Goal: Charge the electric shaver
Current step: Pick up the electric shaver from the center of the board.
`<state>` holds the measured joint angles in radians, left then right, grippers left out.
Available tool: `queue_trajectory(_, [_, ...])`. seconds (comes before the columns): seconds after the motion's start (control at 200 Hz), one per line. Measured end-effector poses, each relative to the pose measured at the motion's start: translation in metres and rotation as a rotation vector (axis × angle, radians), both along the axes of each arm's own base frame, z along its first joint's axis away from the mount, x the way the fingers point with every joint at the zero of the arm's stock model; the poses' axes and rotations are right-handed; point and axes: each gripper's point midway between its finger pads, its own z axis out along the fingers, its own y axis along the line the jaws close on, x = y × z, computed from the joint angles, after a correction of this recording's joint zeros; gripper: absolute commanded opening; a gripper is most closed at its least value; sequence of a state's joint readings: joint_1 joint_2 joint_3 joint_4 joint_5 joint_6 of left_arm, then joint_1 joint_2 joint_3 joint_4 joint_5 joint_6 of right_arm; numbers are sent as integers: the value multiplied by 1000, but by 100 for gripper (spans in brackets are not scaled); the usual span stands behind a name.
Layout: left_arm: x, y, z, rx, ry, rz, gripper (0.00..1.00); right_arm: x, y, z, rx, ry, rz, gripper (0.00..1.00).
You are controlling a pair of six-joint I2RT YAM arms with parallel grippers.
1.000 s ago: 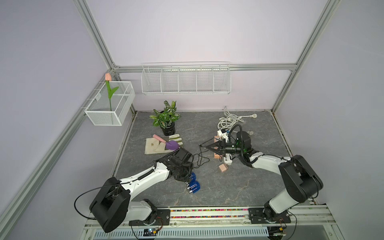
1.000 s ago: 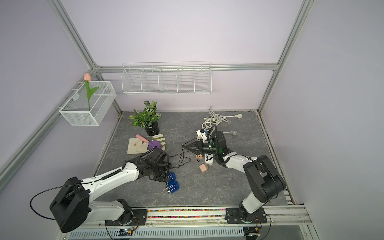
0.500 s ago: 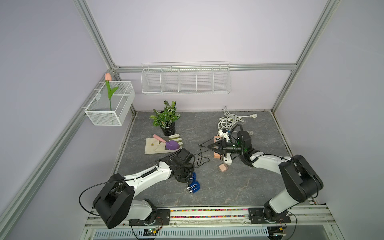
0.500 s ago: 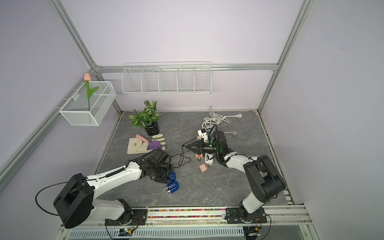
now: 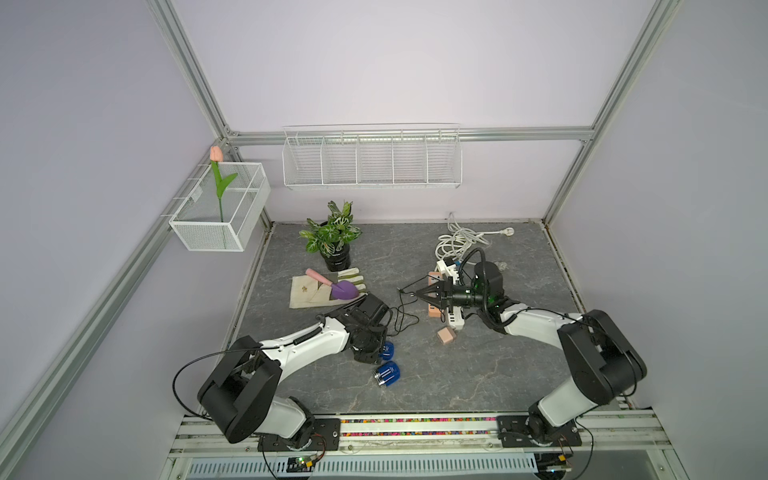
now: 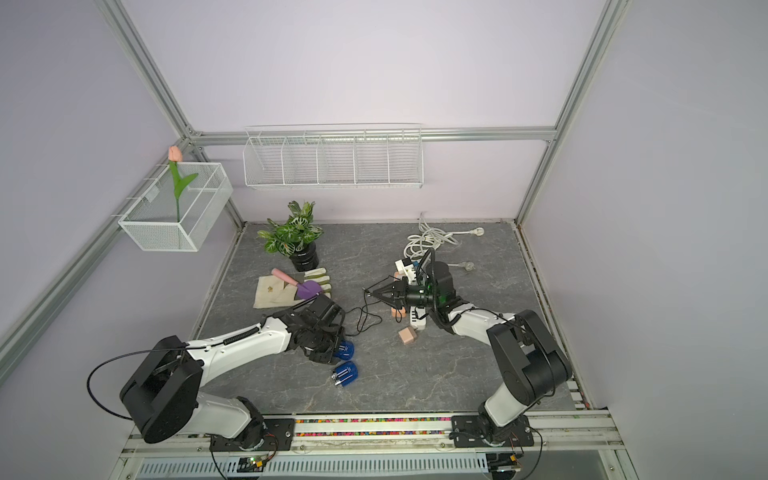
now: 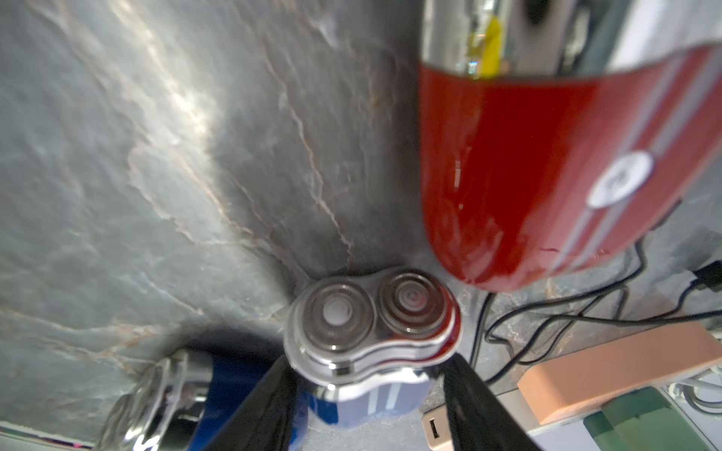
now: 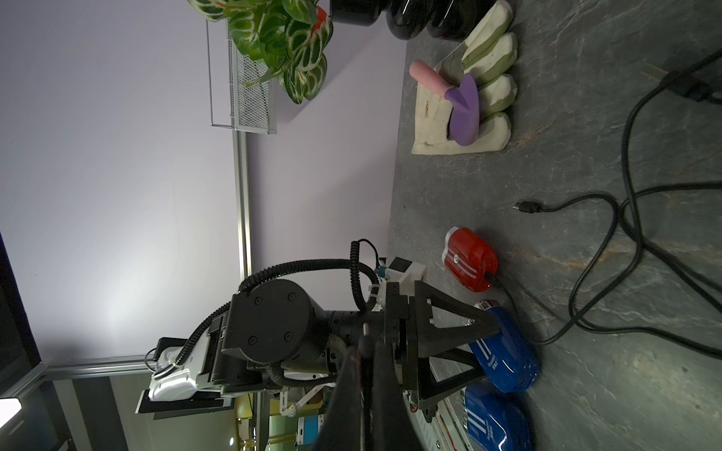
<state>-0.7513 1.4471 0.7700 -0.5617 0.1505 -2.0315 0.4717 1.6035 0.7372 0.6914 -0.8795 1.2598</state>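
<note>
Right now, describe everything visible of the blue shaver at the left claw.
The blue shaver has a glossy blue body with white stripes and a chrome head bearing two round foil cutters. It rests on the grey table, head toward the wrist camera, flanked by the left claw's fingers; whether they press it is unclear. A second blue shaver lies beside it.

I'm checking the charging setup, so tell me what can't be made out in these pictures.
- Red shaver: hidden under the left arm in both top views, cropped by the frame in the left wrist view.
- Left claw: whether it presses the blue shaver; fingers blurred and cropped, left wrist view.
- Right claw: whether it pinches the black cable; too thin in top views, tips blurred in right wrist view.
</note>
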Motion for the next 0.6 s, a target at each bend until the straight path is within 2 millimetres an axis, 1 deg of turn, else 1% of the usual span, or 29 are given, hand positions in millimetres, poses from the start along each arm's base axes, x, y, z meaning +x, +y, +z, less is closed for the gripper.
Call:
queue_trajectory(0.14, [2,-1,-1,16,28,5,61,0,0,0,0,0,0,7])
queue_trajectory(0.23, [3,-1,-2,30,54,7,63,0,0,0,0,0,0,7])
queue_trajectory(0.275, [3,-1,-5,37,66,7,68,0,0,0,0,0,-1,7])
queue_trajectory(0.345, [0,3,-14,64,96,14,69,0,0,0,0,1,-1,7])
queue_trajectory(0.37, [-2,4,-17,71,114,15,69,0,0,0,0,0,-2,7])
queue_trajectory(0.455, [-2,5,-18,79,131,20,68,0,0,0,0,3,-4,7])
queue_trajectory(0.6, [-3,5,-18,92,148,20,62,-1,-1,-3,-4,11,-5,7])
